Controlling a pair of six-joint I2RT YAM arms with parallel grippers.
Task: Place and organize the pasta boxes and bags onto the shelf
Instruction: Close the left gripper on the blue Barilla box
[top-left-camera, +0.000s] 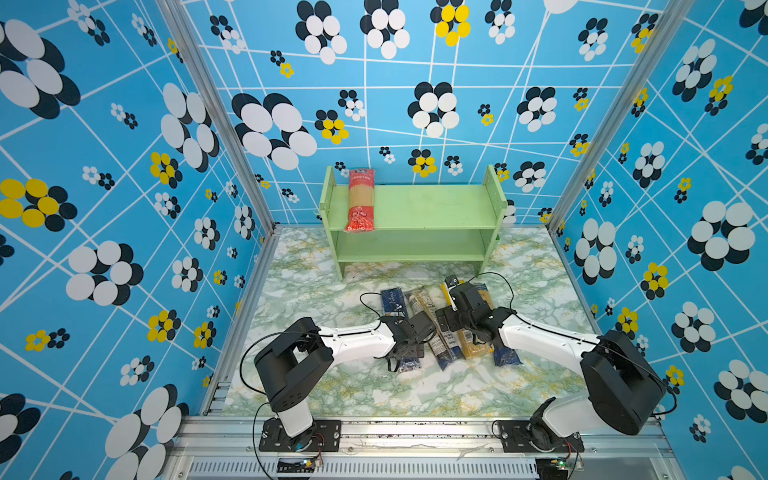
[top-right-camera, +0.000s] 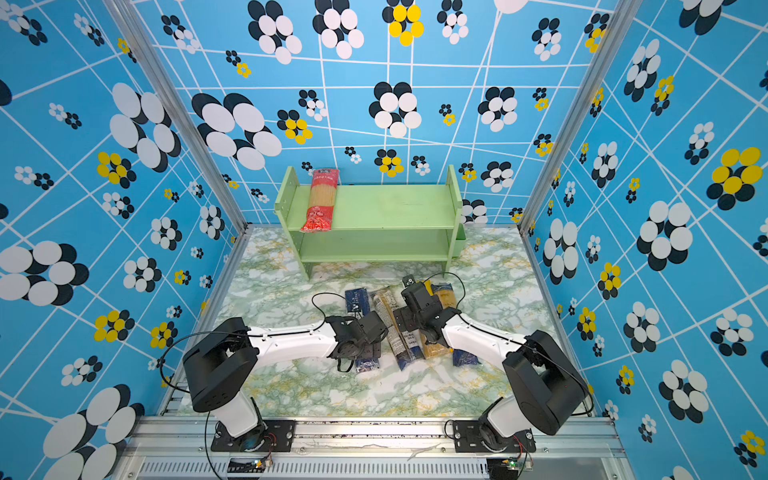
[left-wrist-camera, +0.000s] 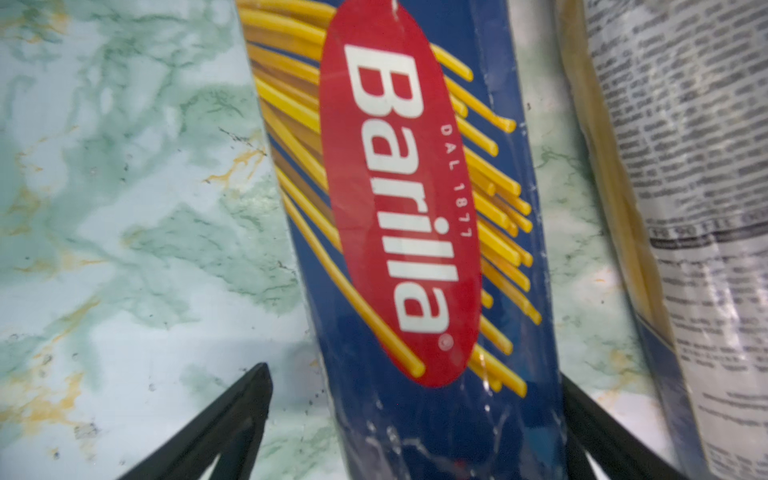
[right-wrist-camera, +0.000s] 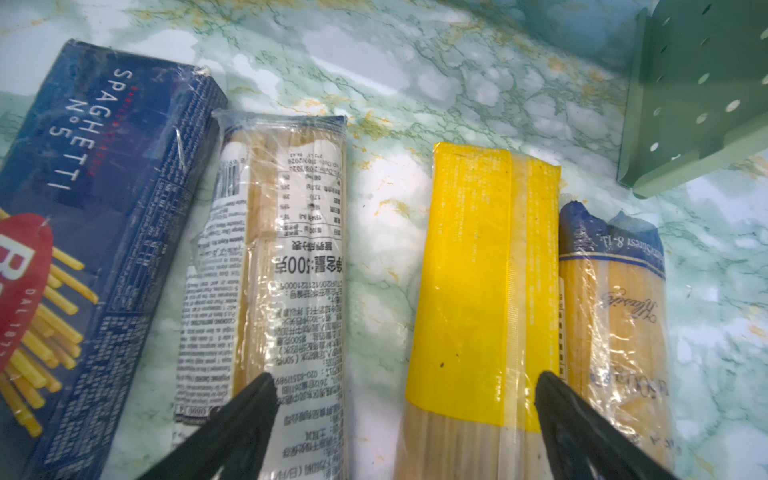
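Blue walls printed with white, black and yellow flowers (top-left-camera: 104, 174) close in three sides of a green-and-white marbled worktop (top-left-camera: 316, 386) (top-right-camera: 291, 386). At its back stands the pale green two-tier wooden shelf (top-left-camera: 419, 203) (top-right-camera: 386, 205) with tall side panels.

From the edge opposite the shelf two white-and-black arms reach in. The left arm (top-left-camera: 357, 340) and the right arm (top-left-camera: 544, 338) meet over the packs lying in front of the shelf.

A long red bag of spaghetti (top-left-camera: 360, 199) (top-right-camera: 320, 199) lies on the shelf's top tier, close to one side panel. It runs front to back, with its near end at the tier's front edge.

The other four packs lie on the worktop before the shelf, side by side, each with one end toward it. Starting from the red bag's side:
- First comes the dark blue Barilla cardboard box (top-left-camera: 392, 301) (left-wrist-camera: 399, 199).
- Just beside it is the clear pack with a white printed label (top-right-camera: 399, 349) (right-wrist-camera: 282, 270).
- Past a strip of bare worktop lies the yellow-topped clear bag (top-right-camera: 434, 349) (right-wrist-camera: 486, 291).
- Just beside that is the clear bag with a blue end (top-left-camera: 507, 359) (right-wrist-camera: 615, 324).

The left tool (left-wrist-camera: 413, 374) points down over the half of the Barilla box farther from the shelf. Its black fingers (left-wrist-camera: 232, 415) are spread wide, one on each side of the box, and they pinch nothing.

The right tool (right-wrist-camera: 405, 377) hangs over the yellow-topped bag, also spread wide and holding nothing. One finger (right-wrist-camera: 232, 424) is above the white-label pack. The other is above the line where the yellow bag meets the blue-ended one.

A small green cup (top-right-camera: 457, 246) sits on the outside of the shelf's panel farthest from the red bag.
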